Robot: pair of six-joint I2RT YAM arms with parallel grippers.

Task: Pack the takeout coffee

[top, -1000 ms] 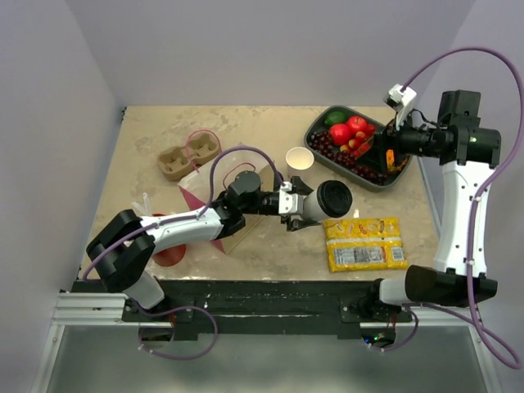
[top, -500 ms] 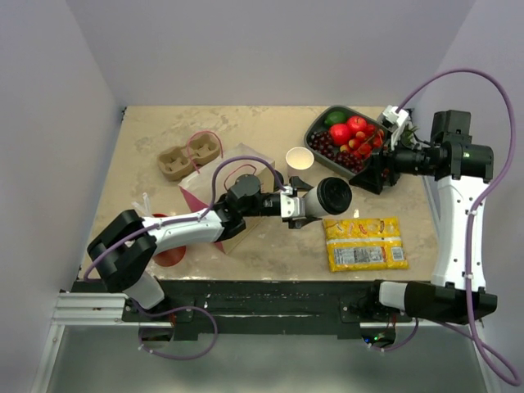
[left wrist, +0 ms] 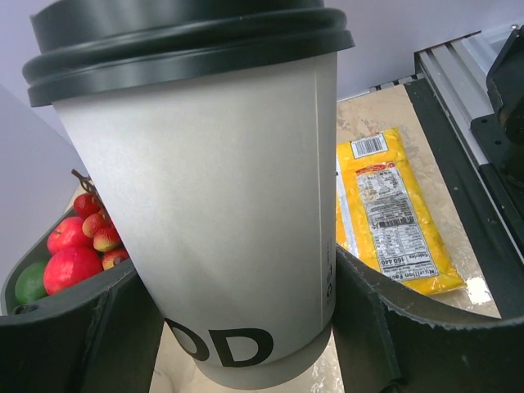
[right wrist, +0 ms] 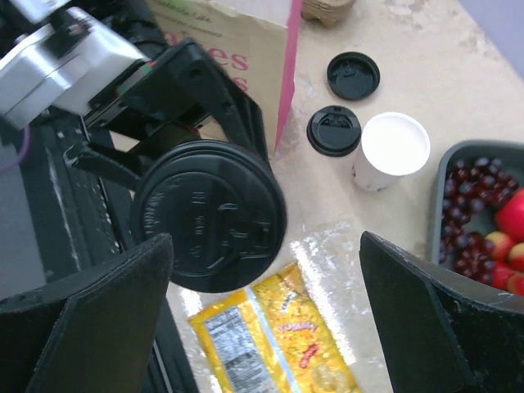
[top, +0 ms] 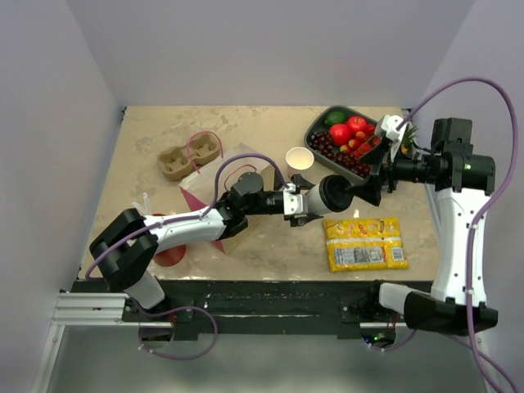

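From above, the left arm reaches low from its base toward the table's middle, forearm pointing right. The left claw (top: 304, 205) pinches the cup (top: 321, 197), which lies on its side off the table, long axis left to right, lid toward the right arm. That arm rises from its base and bends over, forearm pointing left. The right claw (top: 366, 182) is spread just beside the lid, above the packet (top: 364, 243).

In the left wrist view, both fingers (left wrist: 82, 344) press the cup's lower wall, with the lid at the far end.

In the right wrist view, the fingers (right wrist: 78, 319) stand wide apart, gripping nothing. The lid faces the camera between them; whether they touch it I cannot tell.
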